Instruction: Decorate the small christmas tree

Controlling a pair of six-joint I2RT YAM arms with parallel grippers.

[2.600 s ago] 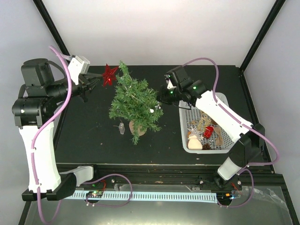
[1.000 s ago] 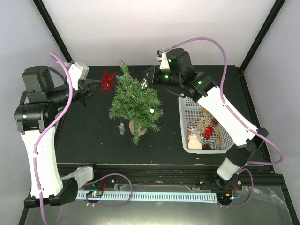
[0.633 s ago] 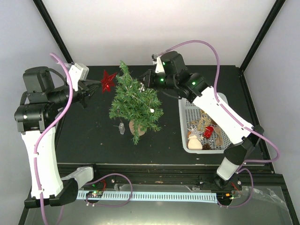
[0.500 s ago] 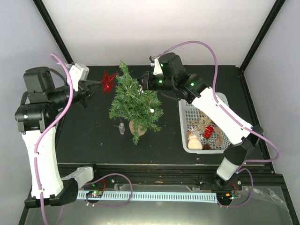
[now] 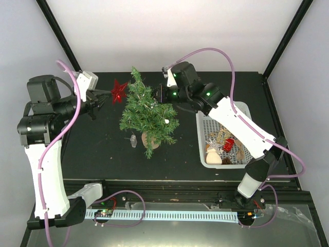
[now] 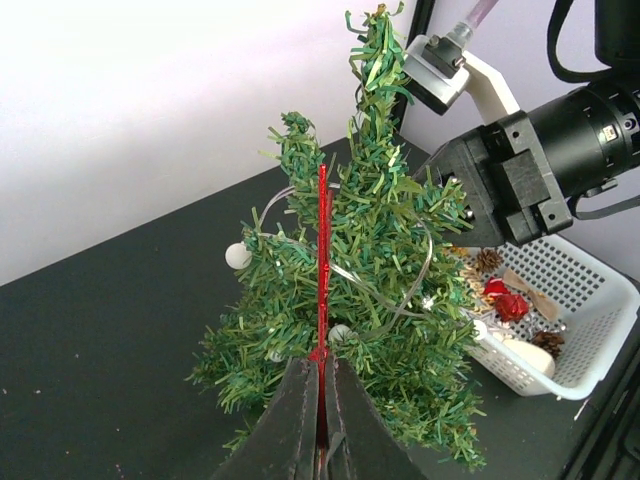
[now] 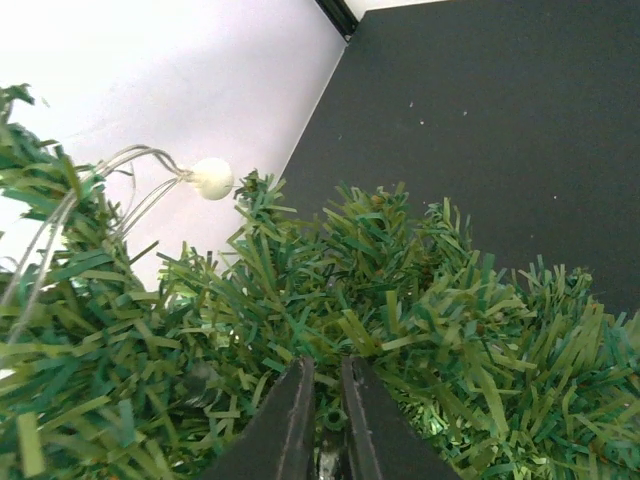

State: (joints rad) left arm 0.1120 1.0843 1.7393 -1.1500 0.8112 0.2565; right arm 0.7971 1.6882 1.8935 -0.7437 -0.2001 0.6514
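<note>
The small christmas tree [image 5: 146, 110] stands mid-table, with a thin wire garland of white beads [image 6: 238, 256] looped over its branches. My left gripper [image 5: 101, 96] is left of the treetop and shut on a red star [image 5: 119, 91]. In the left wrist view the red star [image 6: 322, 250] is edge-on, pinched in the left gripper [image 6: 322, 372] in front of the tree [image 6: 375, 290]. My right gripper [image 5: 159, 95] is pushed into the upper right branches. In its wrist view the right gripper [image 7: 325, 385] has its jaws nearly together, with a green twig stub [image 7: 332, 418] between them. A white bead [image 7: 211, 178] hangs upper left.
A white mesh basket [image 5: 202, 138] right of the tree holds a red ornament [image 5: 228, 144], pine cones and pale figures. A small clear ornament [image 5: 133, 140] lies on the black table by the tree's base. Black frame posts rise at the table's back corners.
The right arm has swung left and raised its gripper into the top of the tree. The left arm with the star has barely moved.
</note>
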